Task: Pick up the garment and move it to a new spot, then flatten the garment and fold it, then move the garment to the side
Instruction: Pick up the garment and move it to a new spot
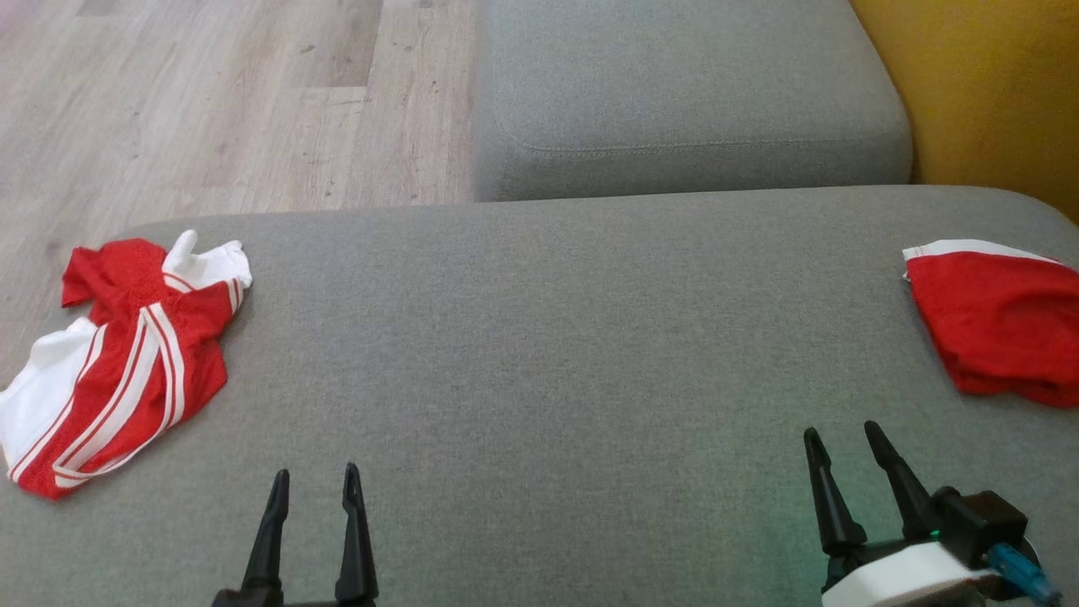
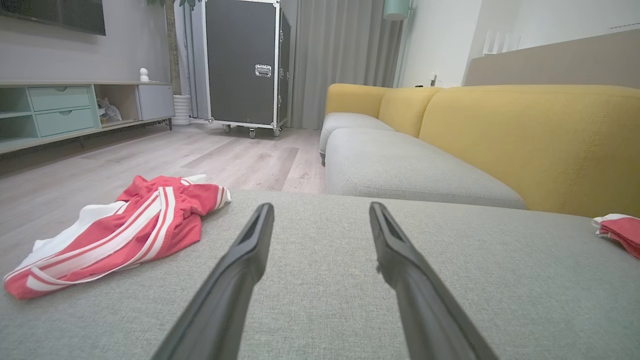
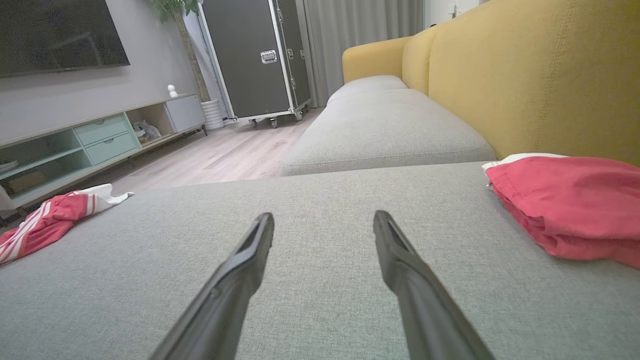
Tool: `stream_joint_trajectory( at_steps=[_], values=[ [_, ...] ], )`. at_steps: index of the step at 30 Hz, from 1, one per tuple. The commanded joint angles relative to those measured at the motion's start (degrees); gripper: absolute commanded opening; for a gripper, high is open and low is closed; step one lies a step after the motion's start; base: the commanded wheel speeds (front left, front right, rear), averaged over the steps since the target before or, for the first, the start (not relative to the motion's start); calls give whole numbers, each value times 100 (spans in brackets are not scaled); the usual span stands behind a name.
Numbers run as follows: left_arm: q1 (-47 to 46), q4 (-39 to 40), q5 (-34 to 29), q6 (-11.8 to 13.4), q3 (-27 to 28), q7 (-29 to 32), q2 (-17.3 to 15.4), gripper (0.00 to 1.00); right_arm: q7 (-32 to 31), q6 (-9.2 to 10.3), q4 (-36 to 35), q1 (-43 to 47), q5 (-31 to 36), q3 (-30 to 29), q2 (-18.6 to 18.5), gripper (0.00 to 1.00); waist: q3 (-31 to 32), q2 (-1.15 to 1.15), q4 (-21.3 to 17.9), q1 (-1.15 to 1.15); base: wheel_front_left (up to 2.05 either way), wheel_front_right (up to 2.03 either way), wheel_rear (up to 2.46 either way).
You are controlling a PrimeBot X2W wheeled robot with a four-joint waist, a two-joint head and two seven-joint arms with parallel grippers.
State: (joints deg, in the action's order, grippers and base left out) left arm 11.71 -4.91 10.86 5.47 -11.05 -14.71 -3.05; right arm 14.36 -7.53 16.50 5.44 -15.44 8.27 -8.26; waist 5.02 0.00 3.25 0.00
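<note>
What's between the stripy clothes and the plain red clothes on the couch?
Nothing but bare grey cushion, as the head view shows, from the stripy garment across to the plain red garment.

I see folded red garment [image 1: 999,324] cut by head view's right edge | striped garment [image 3: 50,220] cut by right wrist view's left edge | shelf clutter [image 2: 107,111] too small for me to identify

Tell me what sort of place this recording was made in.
Most likely a home living room: a sofa with grey seats and yellow backs, a wall-mounted television above a low cabinet with drawers, and a wood-plank floor. A wheeled black case stands by the curtains.
</note>
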Motion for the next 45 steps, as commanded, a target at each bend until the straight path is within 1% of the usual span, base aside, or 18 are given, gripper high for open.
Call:
stream_joint_trajectory(
  at_steps=[1, 6, 10, 14, 19, 22, 26, 27, 30, 34, 40, 45],
  values=[
    [-195, 167, -51, -29, 202, -29, 17, 100, 63, 4, -160, -125, 53, 67, -45, 100, -3, 0, 5, 0, 0, 0, 0],
    [-204, 170, -112, -41, 193, -29, 17, 100, 63, 4, -132, -86, 79, 37, -40, 100, -13, 0, 130, 0, 0, 0, 0],
    [-219, 179, -121, -28, 182, -29, 17, 100, 63, 4, -134, -57, 66, 58, -29, 100, -32, 0, 397, 0, 0, 0, 0],
    [-214, 179, -111, -9, 199, -29, 17, 100, 63, 4, -121, -37, 44, 103, 4, 100, -47, 0, 816, 0, 0, 0, 0],
    [-168, 198, -106, 38, 282, -29, 17, 100, 63, 4, -102, -53, 12, 155, 67, 100, -77, 0, 1458, 0, 0, 0, 0],
    [-156, 283, -130, 91, 369, -29, 17, 100, 63, 4, -81, -89, -4, 208, 106, 100, -114, 0, 1835, 0, 0, 0, 0],
    [-159, 428, -171, 96, 439, -29, 17, 100, 63, 4, -45, -113, -16, 214, 135, 100, -191, 0, 2307, 0, 0, 0, 0],
    [-159, 428, -171, 96, 439, -29, 17, 100, 63, 4, -45, -113, -16, 214, 135, 100, -191, 0, 2307, 0, 0, 0, 0],
    [-141, 567, -211, 188, 540, -29, 17, 100, 63, 4, -18, -147, -2, 257, 99, 100, -296, 0, 2512, 0, 0, 0, 0],
    [-135, 736, -236, 316, 610, -29, 17, 100, 63, 4, 26, -237, -16, 324, -45, 100, -448, 0, 2623, 0, 0, 0, 0],
    [-443, 781, -252, 239, 685, -29, 17, 100, 63, 4, 28, -327, -12, 295, -401, 100, -832, 0, 2681, 0, 0, 0, 0],
    [-1043, 831, -299, 114, 880, -29, 15, 100, 63, 4, -90, -463, -4, 222, -894, 100, -1350, 0, 2520, 0, 0, 0, 0]
  ],
)
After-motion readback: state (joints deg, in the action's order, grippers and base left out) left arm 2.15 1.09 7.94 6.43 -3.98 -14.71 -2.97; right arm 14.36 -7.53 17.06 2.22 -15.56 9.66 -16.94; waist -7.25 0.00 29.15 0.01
